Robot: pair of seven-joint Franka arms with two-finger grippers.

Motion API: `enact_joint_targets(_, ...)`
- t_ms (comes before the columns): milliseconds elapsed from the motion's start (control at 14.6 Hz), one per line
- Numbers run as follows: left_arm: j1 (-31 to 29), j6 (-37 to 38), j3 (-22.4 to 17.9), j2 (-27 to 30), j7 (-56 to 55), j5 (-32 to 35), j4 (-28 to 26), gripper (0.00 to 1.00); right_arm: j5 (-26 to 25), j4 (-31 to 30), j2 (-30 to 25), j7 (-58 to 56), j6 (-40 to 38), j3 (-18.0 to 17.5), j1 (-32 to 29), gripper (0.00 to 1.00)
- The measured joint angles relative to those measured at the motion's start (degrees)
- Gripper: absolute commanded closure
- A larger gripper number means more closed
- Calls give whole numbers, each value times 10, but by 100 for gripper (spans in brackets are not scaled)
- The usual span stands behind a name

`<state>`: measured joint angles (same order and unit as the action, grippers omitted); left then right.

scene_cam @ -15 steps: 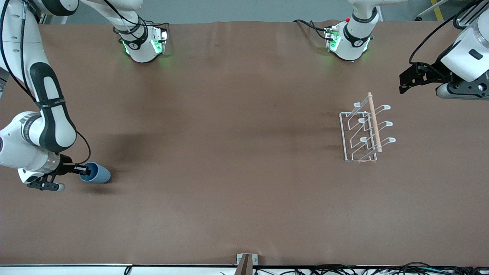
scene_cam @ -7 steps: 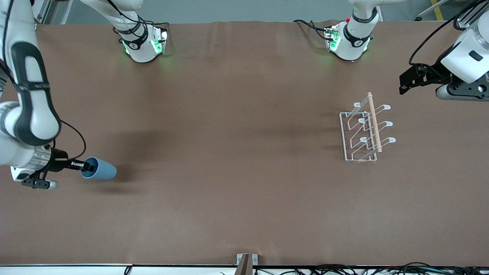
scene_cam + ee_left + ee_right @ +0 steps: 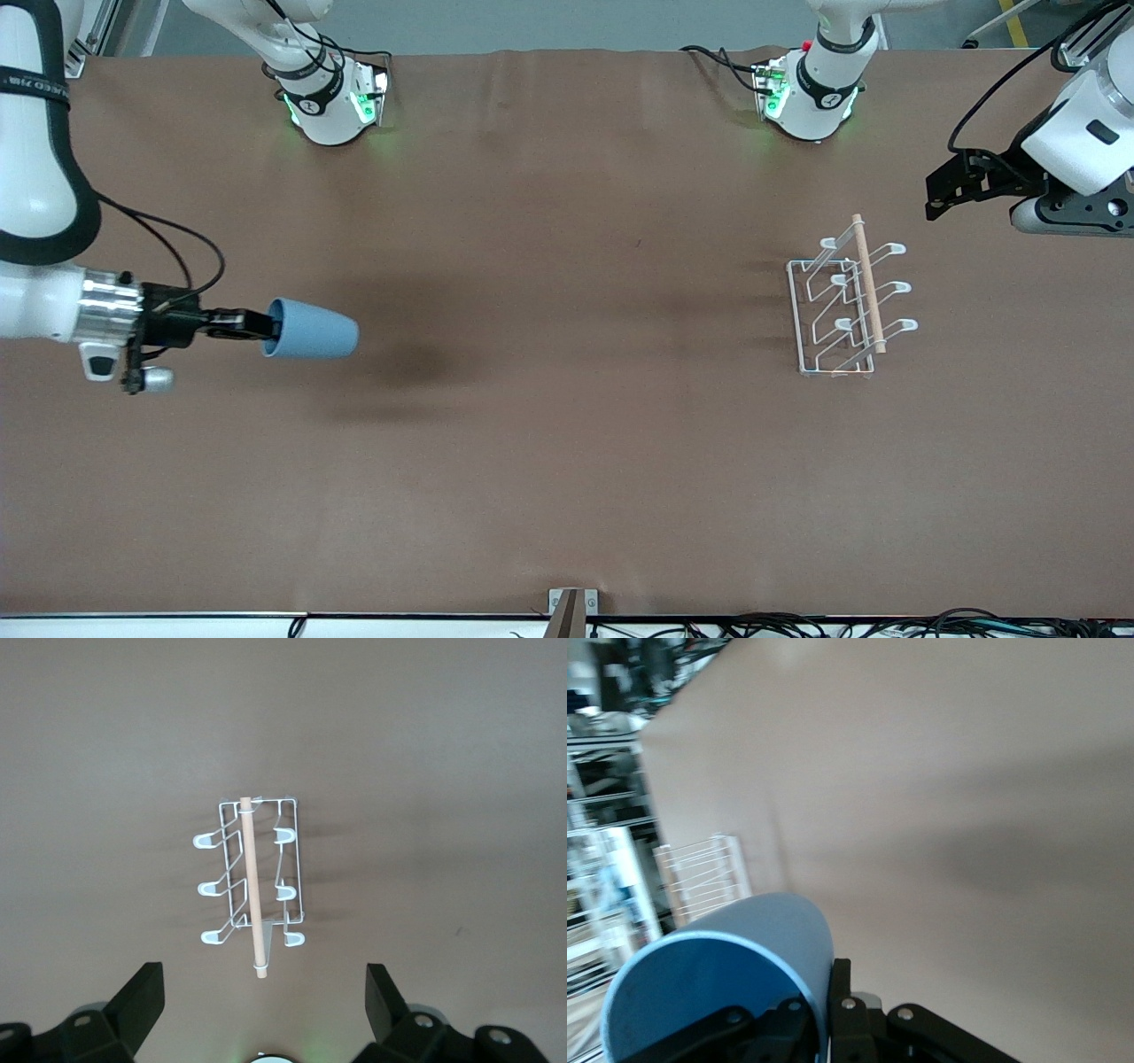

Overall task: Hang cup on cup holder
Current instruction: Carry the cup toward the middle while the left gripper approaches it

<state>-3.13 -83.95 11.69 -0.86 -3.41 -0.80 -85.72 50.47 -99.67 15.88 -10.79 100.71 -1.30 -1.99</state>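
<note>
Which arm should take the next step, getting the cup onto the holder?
Right. The right gripper is shut on the cup, up over the table. The left gripper waits open and empty beside the cup holder, whose prongs are all free.

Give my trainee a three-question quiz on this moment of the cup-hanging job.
1. True or false: the blue cup is held on its side, off the table.
2. Which hand grips the cup by its rim? A) left hand B) right hand
3. Fill in: the left hand hangs open above the ____.

Key:
1. True.
2. B: the right hand is shut on the rim, toward the right arm's end of the table.
3. The white wire cup holder, with nothing on its prongs.
</note>
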Motion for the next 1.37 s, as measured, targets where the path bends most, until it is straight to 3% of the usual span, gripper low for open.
enact_joint_targets(274, 53, -6, 4, -41, 1, -17, 5, 0, 111, -10, -8, 23, -4, -2, 40, 99)
enact_joint_targets(616, 190, -74, 8, -105, -13, -23, 68, 0, 227, -32, -11, 42, 2, -2, 90, 100)
enact_joint_targets(1096, 346, -275, 9, -143, -12, -33, 80, 3, 272, -44, -11, 44, 13, -2, 136, 100)
enact_joint_targets(1370, 395, -308, 8, -180, 24, -32, 110, 4, 273, -44, -11, 44, 14, -3, 145, 100)
